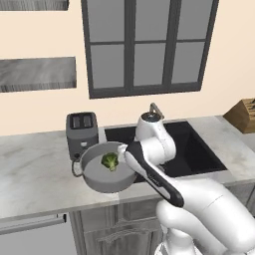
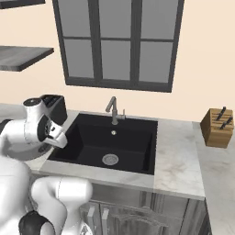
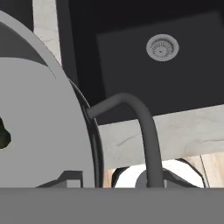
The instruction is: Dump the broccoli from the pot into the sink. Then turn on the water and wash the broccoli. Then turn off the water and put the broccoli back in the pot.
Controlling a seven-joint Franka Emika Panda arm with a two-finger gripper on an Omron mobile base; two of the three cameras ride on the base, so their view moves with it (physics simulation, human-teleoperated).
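A wide, shallow grey metal pot [image 1: 107,174] hangs slightly raised above the pale marble counter [image 1: 35,174], just at the left rim of the black sink [image 2: 110,142]. In the left base view it sits at about eight o'clock from the basin, directly in front of a dark toaster [image 1: 81,130]. A small green broccoli [image 1: 110,162] floret lies inside on the pot floor, toward its far side. The white arm's gripper [image 1: 123,149] meets the pot rim at about two o'clock, on the sink side. In the hand view one thin loop handle [image 3: 140,127] arches up from the pot wall and runs down between the finger tips, so the jaws appear clamped on that handle, though the contact itself is hidden at the picture's bottom edge. Judging by its look, the pot is rigid, smooth and fairly slippery metal, heavy compared with its contents, and held by one handle it will tend to swing or tip. The broccoli is probably light and firm, and should roll out easily. The pot's opening faces upward, roughly level. Its long axis runs handle to handle, from eight o'clock to two o'clock, pointing toward the basin and its silver drain [image 3: 162,47]. A slim faucet [image 2: 113,110] stands at the sink's back edge, with no water running.
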